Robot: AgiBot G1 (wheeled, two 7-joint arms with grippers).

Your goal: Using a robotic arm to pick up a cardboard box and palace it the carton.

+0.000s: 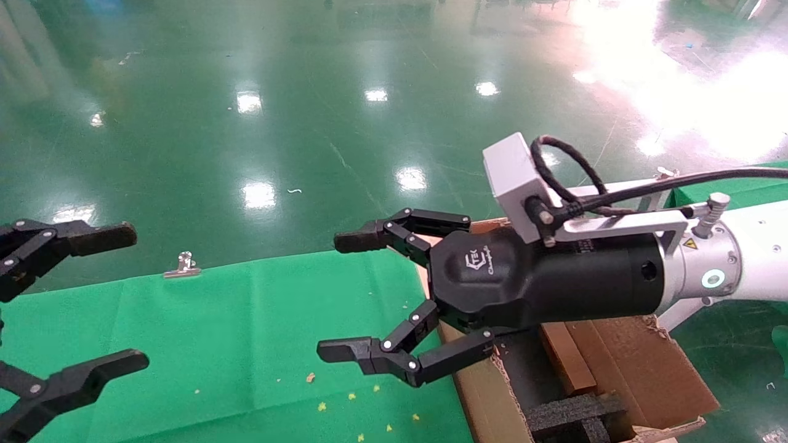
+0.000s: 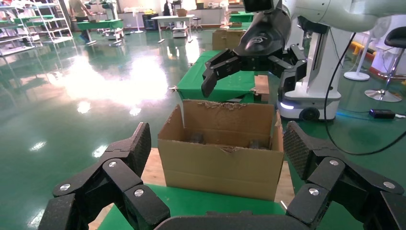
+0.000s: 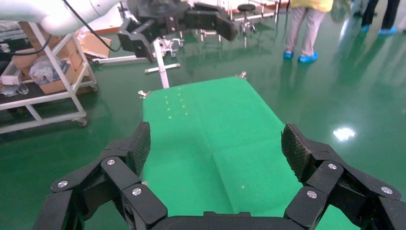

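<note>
The white right robotic arm (image 1: 726,264) reaches in from the right. Its gripper (image 1: 338,295) is open and empty, with its body above the carton's left wall and its fingers out over the green table (image 1: 246,320). The carton (image 1: 640,363) stands at the table's right end, with ragged flaps and black foam (image 1: 572,415) inside. A narrow brown cardboard piece (image 1: 567,360) stands inside it; I cannot tell whether this is the cardboard box. The left wrist view shows the carton (image 2: 222,158) with the right gripper (image 2: 253,79) above it. My left gripper (image 1: 129,296) is open and empty at the table's left end.
A metal clip (image 1: 182,266) holds the green cloth at the table's far edge. Yellow crumbs (image 1: 351,397) lie on the cloth. Glossy green floor lies beyond. In the right wrist view, a shelf cart (image 3: 48,81) and people (image 3: 306,28) stand farther off.
</note>
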